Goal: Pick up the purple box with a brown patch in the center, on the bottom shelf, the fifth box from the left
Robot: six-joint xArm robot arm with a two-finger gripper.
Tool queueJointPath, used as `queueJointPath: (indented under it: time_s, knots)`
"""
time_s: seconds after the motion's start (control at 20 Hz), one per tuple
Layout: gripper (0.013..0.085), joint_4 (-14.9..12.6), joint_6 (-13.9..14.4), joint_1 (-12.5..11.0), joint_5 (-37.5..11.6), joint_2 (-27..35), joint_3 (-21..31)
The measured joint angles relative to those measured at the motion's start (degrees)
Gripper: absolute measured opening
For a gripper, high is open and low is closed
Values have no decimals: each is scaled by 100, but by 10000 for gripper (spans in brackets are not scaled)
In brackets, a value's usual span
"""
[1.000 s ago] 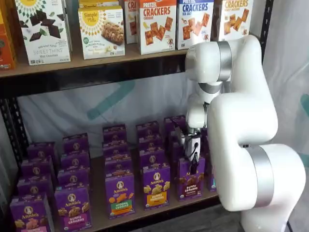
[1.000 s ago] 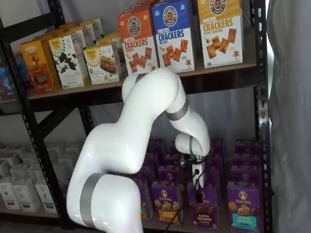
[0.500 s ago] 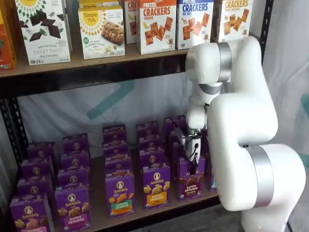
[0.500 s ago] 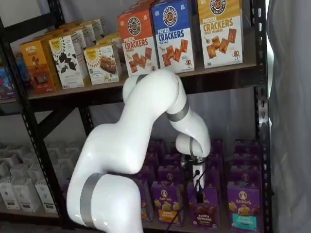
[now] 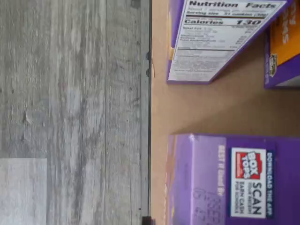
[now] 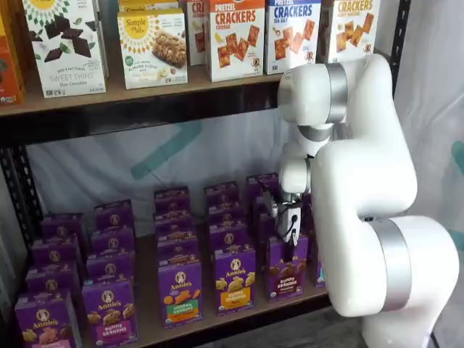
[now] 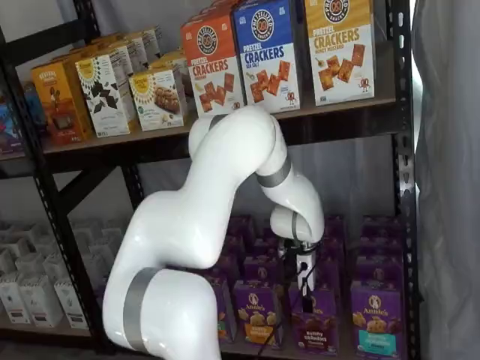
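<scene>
The purple box with a brown patch (image 6: 284, 272) stands in the front row of the bottom shelf, seen in both shelf views (image 7: 315, 331). My gripper (image 6: 291, 250) hangs straight down over its top edge, and its black fingers reach down past the top of the box (image 7: 306, 301). The fingers show side-on, so I cannot tell whether they are open or closed on the box. The wrist view shows the top of a purple box with a Box Tops label (image 5: 234, 183) close under the camera, at the front edge of the shelf board (image 5: 211, 110).
Purple boxes with orange patches (image 6: 234, 279) stand left of the target, and more purple rows stand behind. A teal-labelled purple box (image 7: 375, 328) stands to its right. Cracker boxes (image 6: 235, 36) fill the upper shelf. The wrist view shows grey plank floor (image 5: 70, 112) past the shelf edge.
The gripper has stayed where it was. The boxes have not moved.
</scene>
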Motion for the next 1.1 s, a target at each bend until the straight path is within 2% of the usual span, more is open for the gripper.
queueJointPath:
  time_s: [0.1, 0.25, 0.3, 0.35, 0.4, 0.45, 0.5, 0.55, 0.8, 0.85, 0.95, 1.0, 1.1]
  knots:
    - [610, 3, -1, 2, 6, -1, 0]
    - [530, 13, -10, 2, -1, -6, 6]
    - [530, 14, -11, 2, -1, -9, 8]
    - [490, 14, -12, 2, 0, -11, 9]
    - [490, 14, -13, 0, 0, -14, 12]
    - [450, 13, -13, -1, 0, -16, 14]
    - [450, 12, -13, -2, 0, -19, 16]
    - [410, 13, -15, -2, 0, -21, 19]
    - [410, -9, 5, -3, -16, -40, 44]
    - [370, -15, 12, -2, 0, -45, 46]
    - [370, -16, 15, 1, 28, -58, 56]
    - [330, -12, 15, 4, 36, -66, 67]
    - [330, -6, 20, 15, 38, -97, 109]
